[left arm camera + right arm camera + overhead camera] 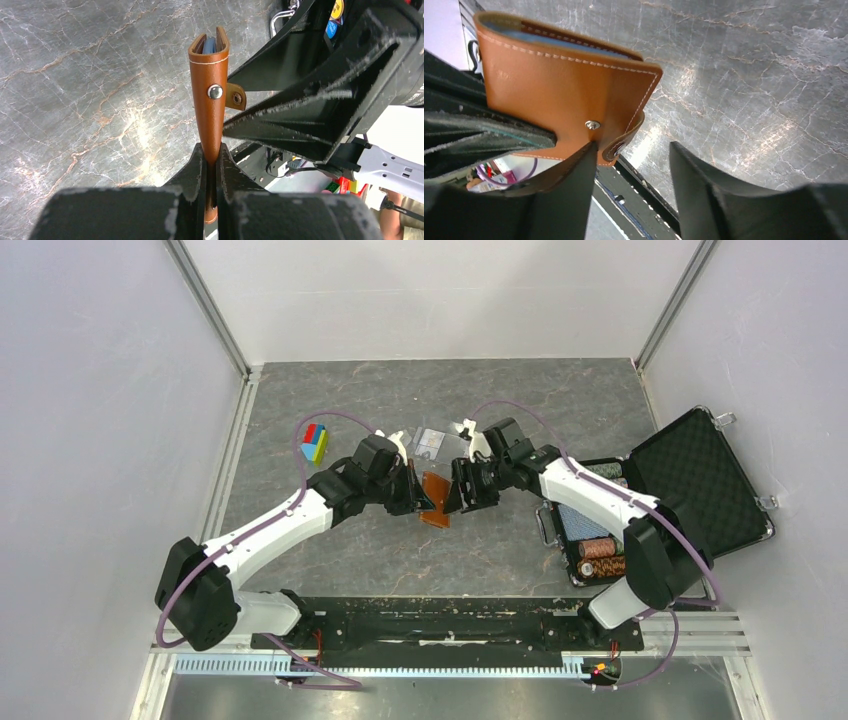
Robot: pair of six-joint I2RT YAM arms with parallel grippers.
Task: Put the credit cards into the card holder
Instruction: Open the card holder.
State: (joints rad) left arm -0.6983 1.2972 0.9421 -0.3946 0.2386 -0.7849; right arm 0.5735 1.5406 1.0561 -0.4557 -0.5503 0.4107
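- Grey marbled table point(400, 550): left gripper point(211, 152) pinches brown leather card holder point(210, 107) by one edge, light blue card point(210, 45) inside.
- Right gripper point(631, 150), spread: advisably press snap tab point(623, 144) squarely shut.

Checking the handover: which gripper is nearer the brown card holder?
Left. The left gripper is clamped on the card holder; the right gripper stands open at its snap tab.

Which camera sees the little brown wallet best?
The right wrist view: the card holder looms large, its flat face, stitching and snap clear. The left wrist view shows its thin edge, clamped in the left pincer. The top view shows just a small brown patch.
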